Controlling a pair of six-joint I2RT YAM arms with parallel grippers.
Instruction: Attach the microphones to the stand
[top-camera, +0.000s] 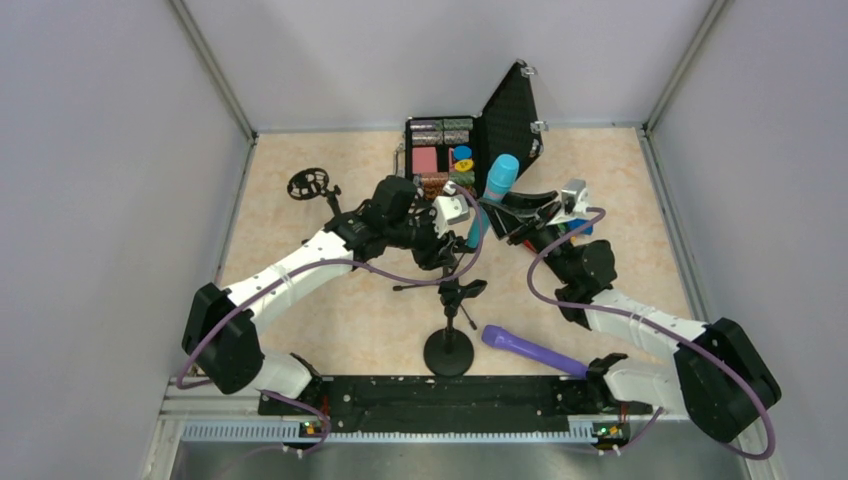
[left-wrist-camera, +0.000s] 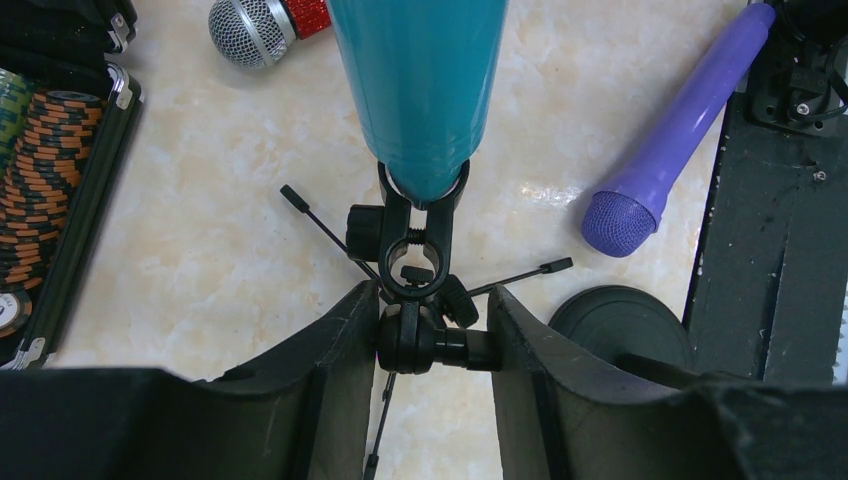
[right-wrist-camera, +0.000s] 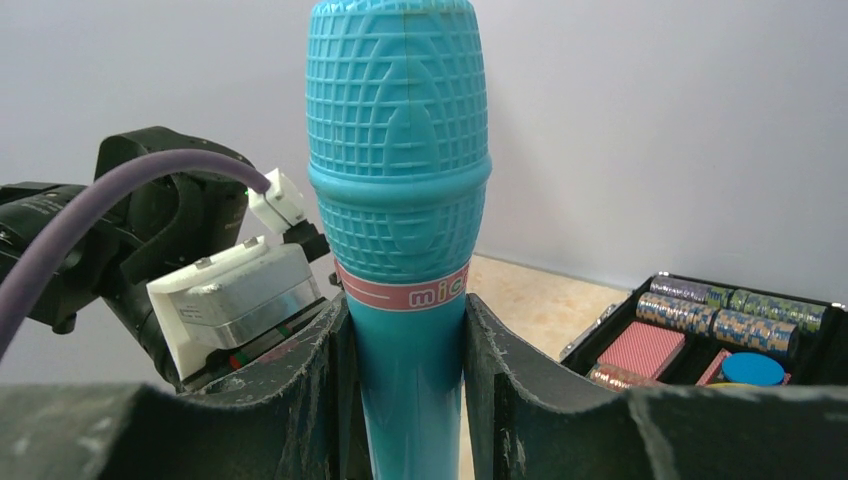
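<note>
The light blue microphone (right-wrist-camera: 400, 200) stands upright in my shut right gripper (right-wrist-camera: 405, 385). In the left wrist view its lower end (left-wrist-camera: 420, 90) sits in the black clip (left-wrist-camera: 418, 240) at the top of the stand (top-camera: 450, 345). My left gripper (left-wrist-camera: 432, 345) is shut on the stand's black pivot knob just below that clip. The purple microphone (top-camera: 532, 349) lies on the table right of the stand's round base (left-wrist-camera: 610, 320); it also shows in the left wrist view (left-wrist-camera: 680, 125). The red microphone (left-wrist-camera: 268, 24) with a silver mesh head lies on the table beyond the stand.
An open black case (top-camera: 460, 150) with poker chips and cards stands at the back centre. A small black holder on a stalk (top-camera: 308, 184) stands at the back left. Thin black rods (left-wrist-camera: 310, 212) stick out from the stand. The black base rail (top-camera: 430, 395) runs along the near edge.
</note>
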